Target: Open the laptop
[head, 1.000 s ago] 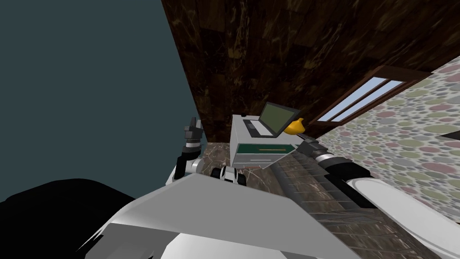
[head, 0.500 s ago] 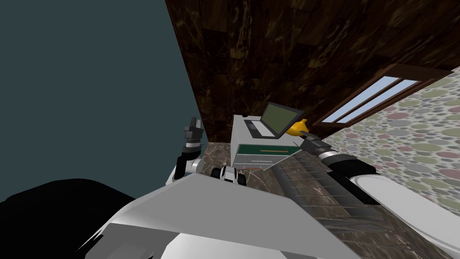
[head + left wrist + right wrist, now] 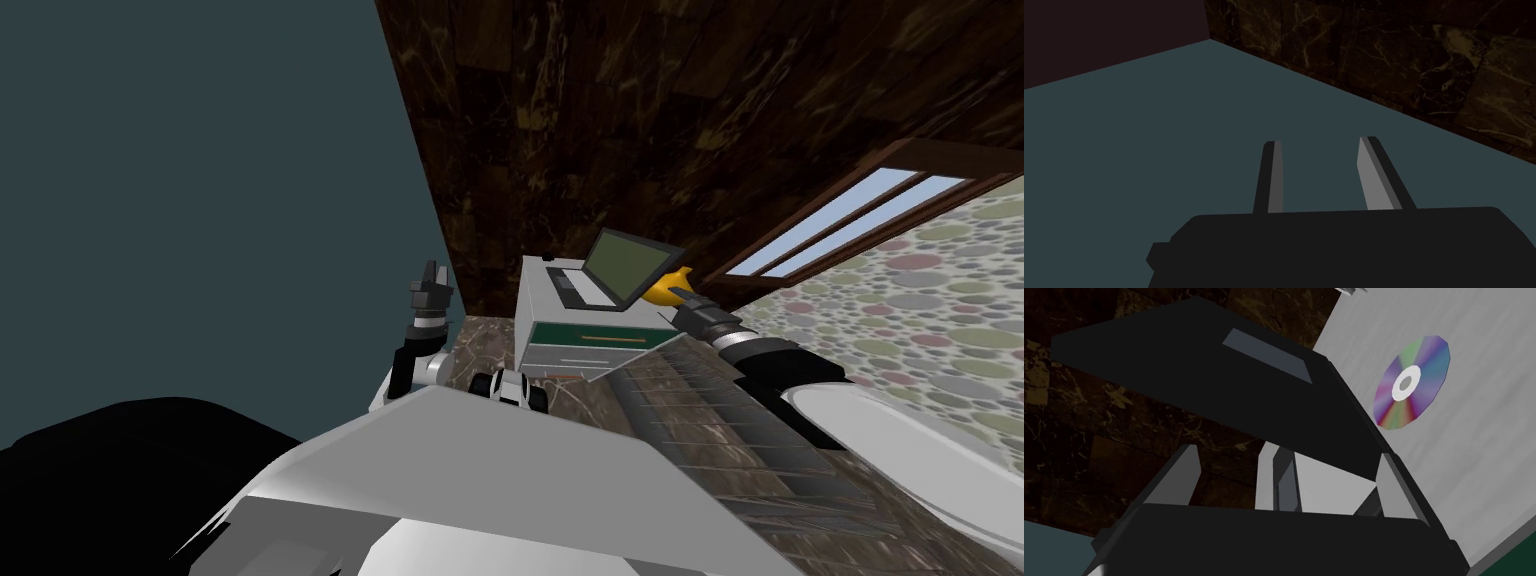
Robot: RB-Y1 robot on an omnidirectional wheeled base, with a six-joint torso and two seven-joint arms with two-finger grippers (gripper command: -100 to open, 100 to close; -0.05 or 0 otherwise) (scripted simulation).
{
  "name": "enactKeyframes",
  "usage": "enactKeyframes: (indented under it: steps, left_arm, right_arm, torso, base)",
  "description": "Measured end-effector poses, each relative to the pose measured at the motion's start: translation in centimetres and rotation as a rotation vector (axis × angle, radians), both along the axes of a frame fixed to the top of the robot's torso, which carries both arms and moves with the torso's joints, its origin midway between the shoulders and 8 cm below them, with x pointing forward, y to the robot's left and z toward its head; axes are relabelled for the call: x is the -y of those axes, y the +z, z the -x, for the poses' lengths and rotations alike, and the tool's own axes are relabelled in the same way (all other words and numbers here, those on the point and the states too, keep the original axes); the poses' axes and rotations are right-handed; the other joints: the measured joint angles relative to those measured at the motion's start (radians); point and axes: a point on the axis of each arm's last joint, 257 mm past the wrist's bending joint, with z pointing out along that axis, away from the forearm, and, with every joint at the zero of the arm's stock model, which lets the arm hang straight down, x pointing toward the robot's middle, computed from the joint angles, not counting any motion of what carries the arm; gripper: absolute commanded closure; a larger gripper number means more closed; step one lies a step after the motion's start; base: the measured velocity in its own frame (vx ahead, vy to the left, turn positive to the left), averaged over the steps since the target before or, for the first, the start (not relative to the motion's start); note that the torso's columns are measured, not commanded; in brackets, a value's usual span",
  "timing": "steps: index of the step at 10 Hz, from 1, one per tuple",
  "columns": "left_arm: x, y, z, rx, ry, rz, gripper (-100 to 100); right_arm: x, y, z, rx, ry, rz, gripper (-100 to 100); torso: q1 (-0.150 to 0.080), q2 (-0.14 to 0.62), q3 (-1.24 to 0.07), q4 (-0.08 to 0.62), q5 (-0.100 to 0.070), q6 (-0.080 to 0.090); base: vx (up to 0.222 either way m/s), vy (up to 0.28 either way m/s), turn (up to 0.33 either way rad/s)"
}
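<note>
- Right gripper [image 3: 1287,452] is sitting just behind the laptop [image 3: 610,272]. Its fingers are spread wide and not clamped on anything. The black lid [image 3: 1199,373] hangs right over them, and one finger sits by the lid's corner. Can't tell if it's actually touching.
- Left gripper [image 3: 1320,141] is held up off to the left of the cabinet [image 3: 535,300], well apart from it. Fingers are apart with nothing between them.
- The laptop's on top of that pale grey cabinet, the one with the green drawer front [image 3: 560,335]. From the head cam the greenish screen [image 3: 625,262] is tipped back past upright and the keyboard [image 3: 578,285] is fully showing.
- My read: the right hand is still moving in to the lid and hasn't shifted it yet. What's left is a nudge back on the lid, not a grab.
- Next move, I reckon, is bringing the right hand closer in, to the lid's edge. Go slow, so nothing clips the lid and flops it shut.
- Stuff to mind back there:
  - a yellow thing [image 3: 662,290] just beside the gripper, behind the lid
  - a rainbow disc [image 3: 1411,383] lying flat on the cabinet top near the lid
- Writing/brands: nothing readable. The lid's back has a plain grey rectangle [image 3: 1269,355] where a logo would go, and it's blank. The disc has no label either.
</note>
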Motion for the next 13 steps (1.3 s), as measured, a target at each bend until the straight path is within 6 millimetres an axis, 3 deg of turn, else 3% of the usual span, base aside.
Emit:
enactKeyframes:
  steps: [11, 12, 13]
  left_arm:
    - [0.0, 0.0, 0.0, 0.0, 0.0, 0.0, 0]
    - [0.0, 0.0, 0.0, 0.0, 0.0, 0.0, 0]
    - [0.0, 0.0, 0.0, 0.0, 0.0, 0.0, 0]
  right_arm:
    - [0.5, 5.5, -2.0, 0.102, 0.024, 0.335, -100]
    - [0.5, 5.5, -2.0, 0.102, 0.023, 0.334, 100]
    - [0.5, 5.5, -2.0, 0.102, 0.023, 0.334, 100]
  torso:
    - [0.0, 0.0, 0.0, 0.0, 0.0, 0.0]
    - [0.0, 0.0, 0.0, 0.0, 0.0, 0.0]
    - [0.0, 0.0, 0.0, 0.0, 0.0, 0.0]
  base:
    - [0.007, -0.005, 0.059]
    - [0.0, 0.0, 0.0]
    - [0.021, 0.042, -0.067]
